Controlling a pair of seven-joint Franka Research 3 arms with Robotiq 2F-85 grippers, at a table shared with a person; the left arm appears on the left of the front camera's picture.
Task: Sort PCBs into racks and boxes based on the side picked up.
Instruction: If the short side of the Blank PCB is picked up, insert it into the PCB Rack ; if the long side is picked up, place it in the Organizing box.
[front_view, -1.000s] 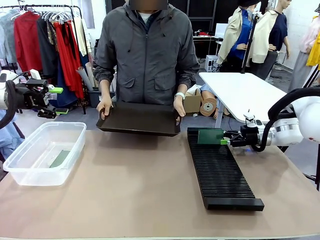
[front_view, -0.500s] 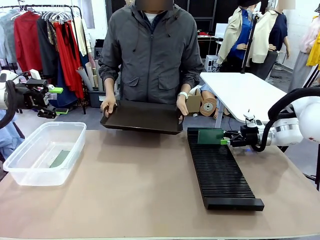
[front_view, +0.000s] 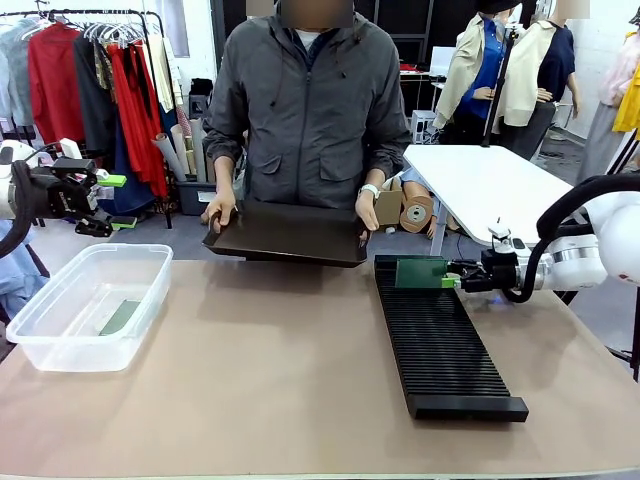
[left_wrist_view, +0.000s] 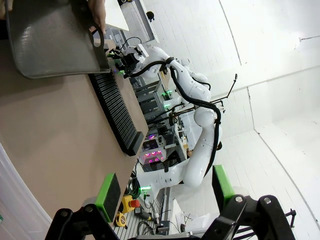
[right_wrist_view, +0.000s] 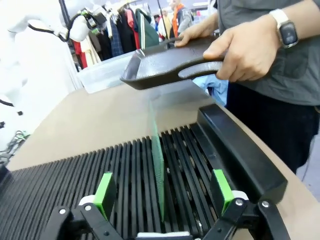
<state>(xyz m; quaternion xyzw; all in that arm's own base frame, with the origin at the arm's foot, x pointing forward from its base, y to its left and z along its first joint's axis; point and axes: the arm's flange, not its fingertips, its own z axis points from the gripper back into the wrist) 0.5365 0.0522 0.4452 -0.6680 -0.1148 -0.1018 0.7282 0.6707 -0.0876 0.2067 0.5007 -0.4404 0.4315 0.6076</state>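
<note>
A green PCB (front_view: 420, 272) stands upright in a far slot of the long black rack (front_view: 440, 335). In the right wrist view this PCB (right_wrist_view: 157, 160) is edge-on between my right gripper's (right_wrist_view: 162, 192) spread fingers, and neither green pad (right_wrist_view: 104, 192) touches it. From the front, the right gripper (front_view: 462, 280) is open at the rack's far right side. A second PCB (front_view: 120, 317) lies flat in the clear box (front_view: 60, 345) at the left. My left gripper (front_view: 112, 200) hangs open and empty above and behind the box; its fingers (left_wrist_view: 107, 190) are wide apart in its wrist view.
A person at the far edge holds a flat black tray (front_view: 285, 233) in both hands, just above the table; it also shows as the tray (right_wrist_view: 165, 65) close beyond the rack. A white table (front_view: 490, 185) stands behind on the right. The brown tabletop (front_view: 270, 370) lies bare between box and rack.
The person has shifted the black tray a little to the right and barely up. Neither arm has moved.
</note>
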